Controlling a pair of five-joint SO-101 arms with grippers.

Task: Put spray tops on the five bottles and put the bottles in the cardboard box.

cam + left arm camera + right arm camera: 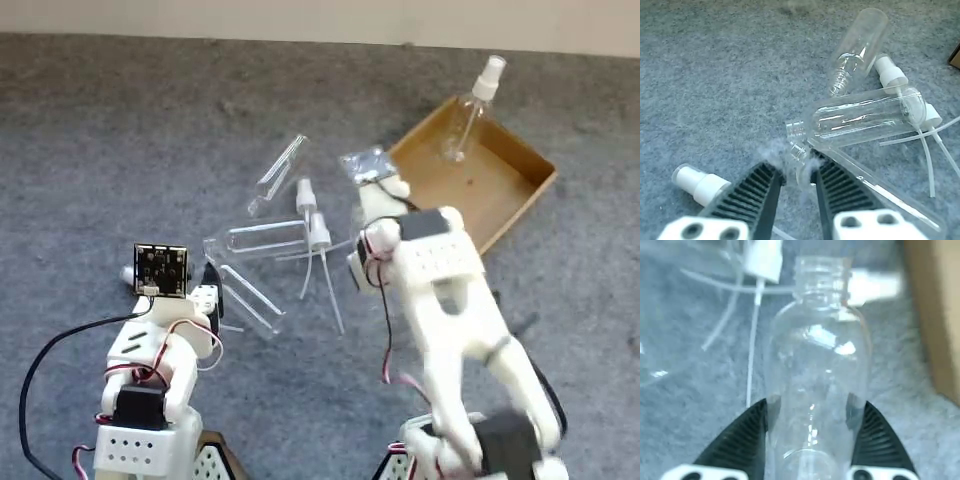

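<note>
High view: the cardboard box (500,190) sits at the far right of the grey carpet (120,130). It holds one capped bottle (468,115), clear with a white spray top, standing tilted against the far wall. Three open bottles lie at mid-carpet, left of the box: the far bottle (278,175), the middle bottle (262,238) and the near bottle (250,298). Two loose spray tops (319,232) lie just right of them, their thin tubes trailing toward the near side. The left arm (150,380) rises from the near left and leans toward the near bottle. The right arm (440,280) stretches from the near right up to the box's left corner.

Left wrist view: the left gripper (797,171) has its ribbed black fingers drawn in close on the threaded neck of the near bottle. That bottle lies flat on the carpet, its body running off under one finger. The middle bottle crosses just beyond the neck, touching it. A lone spray top (697,182) lies on the carpet just beside the other finger.

Right wrist view: the right gripper (812,410) clasps the held bottle (815,355) around its body. This bottle is clear, with a bare threaded mouth pointing away. The box wall runs along one side, near the bottle, and the spray tops lie just past its mouth.
</note>
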